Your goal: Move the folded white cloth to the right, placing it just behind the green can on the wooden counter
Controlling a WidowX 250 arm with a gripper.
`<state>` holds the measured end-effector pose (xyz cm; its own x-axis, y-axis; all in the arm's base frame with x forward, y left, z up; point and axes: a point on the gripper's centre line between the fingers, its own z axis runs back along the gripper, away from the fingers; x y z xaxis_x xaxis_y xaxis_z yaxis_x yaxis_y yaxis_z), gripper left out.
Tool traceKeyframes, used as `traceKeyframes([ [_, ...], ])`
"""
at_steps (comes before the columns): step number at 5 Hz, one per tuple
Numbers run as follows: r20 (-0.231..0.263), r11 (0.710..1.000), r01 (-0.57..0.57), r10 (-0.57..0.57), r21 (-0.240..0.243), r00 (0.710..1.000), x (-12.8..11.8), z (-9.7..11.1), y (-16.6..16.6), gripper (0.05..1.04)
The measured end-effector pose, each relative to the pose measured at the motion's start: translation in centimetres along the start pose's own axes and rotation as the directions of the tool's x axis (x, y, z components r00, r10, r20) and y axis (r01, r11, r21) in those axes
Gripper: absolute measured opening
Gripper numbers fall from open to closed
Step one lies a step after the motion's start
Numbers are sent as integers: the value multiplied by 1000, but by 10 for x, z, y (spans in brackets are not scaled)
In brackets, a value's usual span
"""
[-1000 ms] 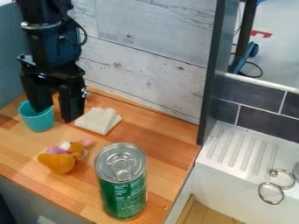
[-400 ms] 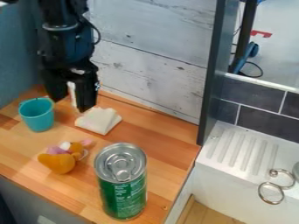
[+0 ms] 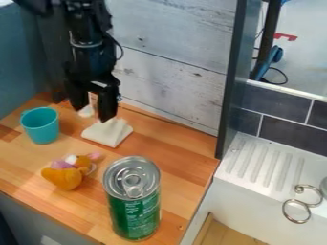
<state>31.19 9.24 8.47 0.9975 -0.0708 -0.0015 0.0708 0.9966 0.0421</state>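
this looks like a small kitchen mock-up: a wooden bench [image 3: 185,165] meets a white sink [image 3: 256,189] with a grooved drainer [image 3: 262,160], dark tiles [image 3: 290,135] run behind it, and pale plank boards [image 3: 172,67] back the bench, where a food tin [image 3: 133,203] and a teal cup [image 3: 41,127] stand.

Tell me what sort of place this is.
Probably a toy kitchen set up for a robot: a wooden counter beside a white sink unit, with a black gripper above the counter.

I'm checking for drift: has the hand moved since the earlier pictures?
Yes: the hand has moved toward the view's right, closer to the dark upright divider.
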Motion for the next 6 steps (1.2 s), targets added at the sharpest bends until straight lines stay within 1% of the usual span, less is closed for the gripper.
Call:
traceKeyframes([
  [1, 5, 1000, 1, -1, 1, 1000, 16, -14, 5, 1000],
  [2, 7, 999, 24, -24, -23, 1000, 33, -37, 6, 1000],
  [3, -7, 999, 37, -37, -24, 999, 40, -47, 9, 1000],
  [4, -15, 995, 79, -80, -57, 997, 41, -59, 5, 1000],
  [5, -23, 991, 109, -111, -83, 993, 42, -65, 2, 1000],
  [6, -30, 988, 122, -125, -91, 992, 41, -68, 2, 1000],
])
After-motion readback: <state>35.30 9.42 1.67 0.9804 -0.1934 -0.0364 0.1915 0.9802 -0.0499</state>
